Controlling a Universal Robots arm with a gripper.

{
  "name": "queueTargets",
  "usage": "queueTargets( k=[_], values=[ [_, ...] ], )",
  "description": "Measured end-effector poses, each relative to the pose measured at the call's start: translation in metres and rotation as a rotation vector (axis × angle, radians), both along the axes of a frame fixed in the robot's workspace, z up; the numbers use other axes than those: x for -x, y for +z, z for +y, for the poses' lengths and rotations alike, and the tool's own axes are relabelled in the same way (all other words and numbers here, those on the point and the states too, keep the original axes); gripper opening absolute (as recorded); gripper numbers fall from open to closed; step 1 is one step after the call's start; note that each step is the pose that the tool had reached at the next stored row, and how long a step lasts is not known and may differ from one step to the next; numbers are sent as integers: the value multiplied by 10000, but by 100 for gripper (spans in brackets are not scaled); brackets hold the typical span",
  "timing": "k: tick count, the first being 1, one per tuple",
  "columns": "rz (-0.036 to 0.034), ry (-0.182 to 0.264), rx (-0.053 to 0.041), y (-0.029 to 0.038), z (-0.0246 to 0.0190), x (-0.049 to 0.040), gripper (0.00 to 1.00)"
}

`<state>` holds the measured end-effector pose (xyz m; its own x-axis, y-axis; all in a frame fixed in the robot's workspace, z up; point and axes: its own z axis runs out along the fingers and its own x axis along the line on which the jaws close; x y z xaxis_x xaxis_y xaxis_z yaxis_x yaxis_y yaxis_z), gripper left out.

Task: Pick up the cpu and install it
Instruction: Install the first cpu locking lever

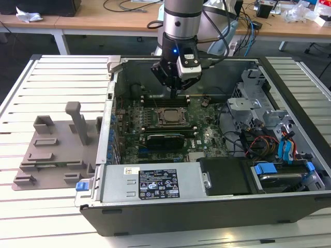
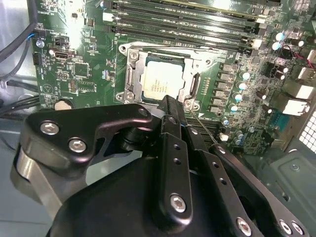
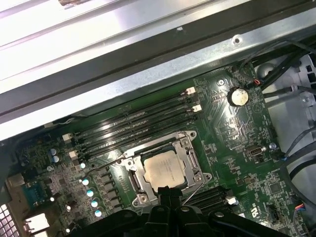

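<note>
Silver-grey, the cpu (image 2: 163, 79) already lies flat inside the socket frame (image 2: 129, 74), centre of the motherboard (image 1: 155, 132). My gripper (image 2: 170, 106) hangs just over its near edge, fingers pressed together, holding nothing. I judge any rise should go straight up, clear of the retention lever (image 2: 205, 129).

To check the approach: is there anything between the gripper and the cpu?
In the second wrist view nothing lies between the gripper and the cpu.

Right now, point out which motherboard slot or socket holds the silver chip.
The square socket, not the long dark memory slots beside it: the cpu lies inside its metal frame, just ahead of the gripper.
</note>
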<state>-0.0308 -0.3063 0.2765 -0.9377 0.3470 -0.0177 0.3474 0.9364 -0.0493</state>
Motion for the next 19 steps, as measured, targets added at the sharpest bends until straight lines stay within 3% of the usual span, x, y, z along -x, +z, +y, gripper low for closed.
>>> queueTargets(
  k=[19],
  values=[
    [0, 1534, 0, 0, 0, 0, 11]
  ],
)
